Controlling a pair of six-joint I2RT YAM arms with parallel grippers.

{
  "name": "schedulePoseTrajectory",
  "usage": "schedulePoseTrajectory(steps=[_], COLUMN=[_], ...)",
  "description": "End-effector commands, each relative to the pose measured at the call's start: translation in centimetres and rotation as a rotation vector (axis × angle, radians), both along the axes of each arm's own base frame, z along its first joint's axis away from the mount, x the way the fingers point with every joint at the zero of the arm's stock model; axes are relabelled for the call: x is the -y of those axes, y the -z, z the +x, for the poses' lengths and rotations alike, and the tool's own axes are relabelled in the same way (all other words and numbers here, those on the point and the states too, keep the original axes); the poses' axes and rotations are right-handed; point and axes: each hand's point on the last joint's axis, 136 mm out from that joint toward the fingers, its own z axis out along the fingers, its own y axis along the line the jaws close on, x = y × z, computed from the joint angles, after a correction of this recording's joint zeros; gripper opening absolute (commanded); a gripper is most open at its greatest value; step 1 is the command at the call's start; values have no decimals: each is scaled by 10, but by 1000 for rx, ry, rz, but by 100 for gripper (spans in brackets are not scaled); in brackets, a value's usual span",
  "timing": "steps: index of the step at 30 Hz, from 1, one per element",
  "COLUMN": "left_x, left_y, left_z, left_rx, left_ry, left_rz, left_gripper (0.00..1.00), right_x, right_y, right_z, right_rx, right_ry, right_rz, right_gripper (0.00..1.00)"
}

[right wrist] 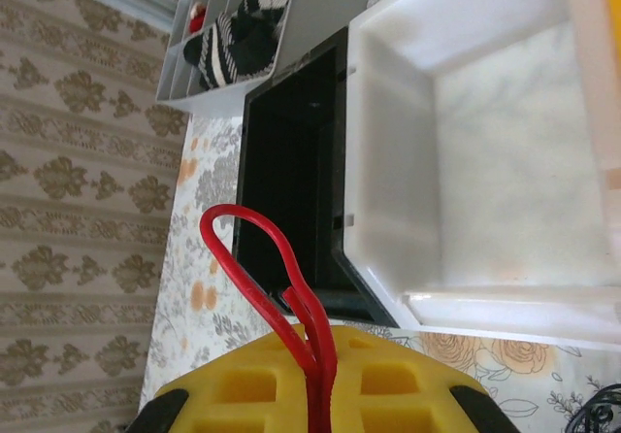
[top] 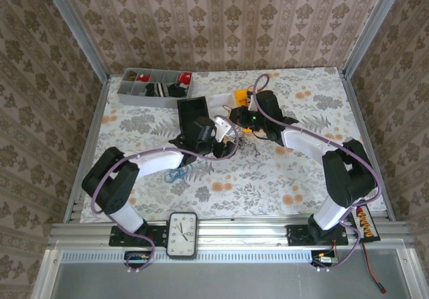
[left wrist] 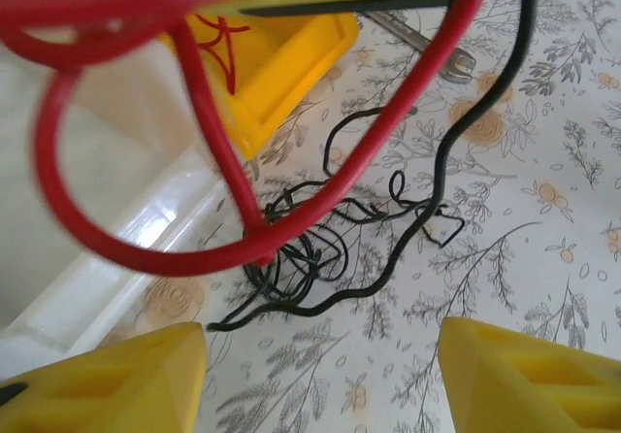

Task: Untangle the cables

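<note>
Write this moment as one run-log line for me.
left fingers: open over tangled thin black wire | right fingers: shut on looped thin red cable | state: wires not yet separated

I see my left tool [left wrist: 320, 383] with its yellow fingertips [left wrist: 107, 384] spread wide along the bottom edge and nothing between them. Past the gap, a black cable tangle [left wrist: 291, 253] lies on the floral desk [left wrist: 543, 239]. A red cable [left wrist: 218, 142] loops close to the lens, blurred, in front of a yellow bin [left wrist: 291, 59] and a white tray [left wrist: 116, 258]. A wrench [left wrist: 432, 49] lies farther off.
</note>
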Motion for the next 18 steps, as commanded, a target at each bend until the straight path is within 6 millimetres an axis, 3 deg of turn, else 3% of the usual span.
schedulePoseTrajectory(steps=[1, 7, 14, 18], left_x=[30, 53, 53, 40], left_y=[-25, -26, -28, -29], left_z=[8, 21, 30, 31], left_rx=[64, 74, 77, 45], left_ry=[69, 64, 9, -17], left_rz=[-83, -141, -164, -185], left_gripper=[57, 35, 2, 0], right_x=[-2, 1, 14, 30], right_y=[-30, -29, -23, -15], right_z=[-3, -1, 3, 5], right_rx=[27, -13, -53, -75], right_ry=[2, 39, 103, 172], right_rz=[99, 178, 186, 160], right_gripper=[0, 0, 0, 0])
